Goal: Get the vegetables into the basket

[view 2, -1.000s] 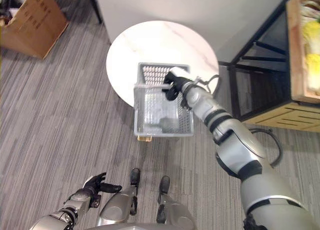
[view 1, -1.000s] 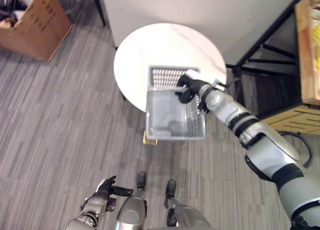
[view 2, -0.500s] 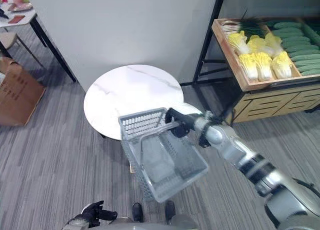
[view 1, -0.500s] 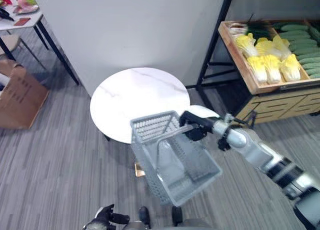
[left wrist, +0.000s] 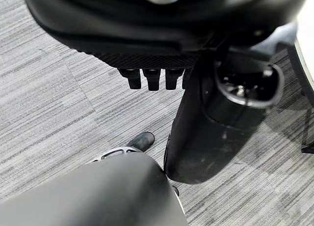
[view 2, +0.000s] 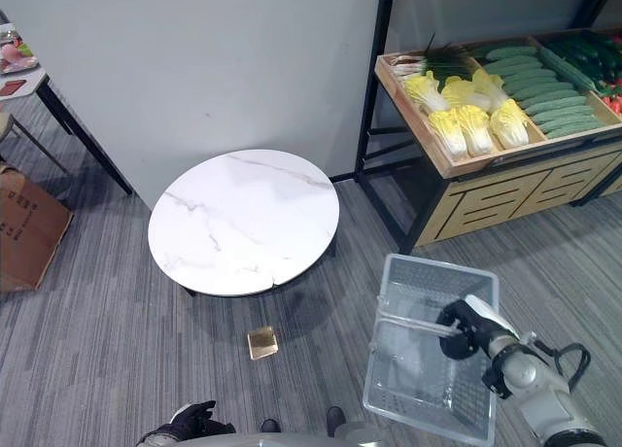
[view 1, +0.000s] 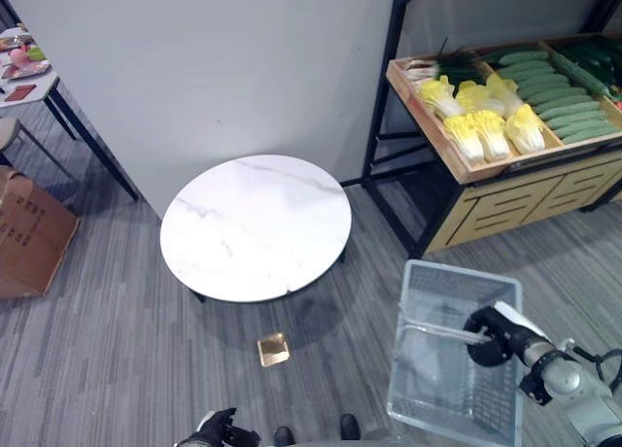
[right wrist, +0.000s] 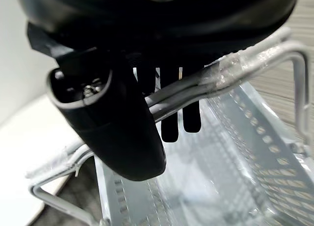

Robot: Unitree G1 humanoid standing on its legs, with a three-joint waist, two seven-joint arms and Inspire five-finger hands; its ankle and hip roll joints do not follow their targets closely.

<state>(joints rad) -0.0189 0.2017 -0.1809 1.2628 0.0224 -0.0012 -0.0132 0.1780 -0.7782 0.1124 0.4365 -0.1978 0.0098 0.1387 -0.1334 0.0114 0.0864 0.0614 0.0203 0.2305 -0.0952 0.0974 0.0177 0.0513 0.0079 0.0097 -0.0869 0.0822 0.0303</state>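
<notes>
A grey plastic basket [view 1: 457,274] hangs over the carpet at the lower right, with nothing in it. My right hand [view 1: 491,332] is shut on its wire handle [right wrist: 230,73]; the fingers [right wrist: 169,127] curl under the wires and the thumb lies over them. On the slanted wooden shelf tray [view 1: 466,170] at the upper right lie yellow-green cabbages [view 1: 486,131], cucumbers [view 1: 559,102] and green onions [view 1: 447,70]. The basket is below and in front of that tray, apart from it. My left hand [view 1: 216,430] hangs low at the bottom edge, relaxed and holding nothing.
A round white marble table [view 1: 255,228] stands left of the basket before a grey wall. On the carpet by it lies a small gold square [view 1: 274,349]. A black shelf post [view 1: 379,87] rises beside the tray. A cardboard box [view 1: 24,233] stands at the far left.
The camera has swung towards the shelf. My right hand has carried the basket from the round table's edge out over the carpet in front of the vegetable shelf.
</notes>
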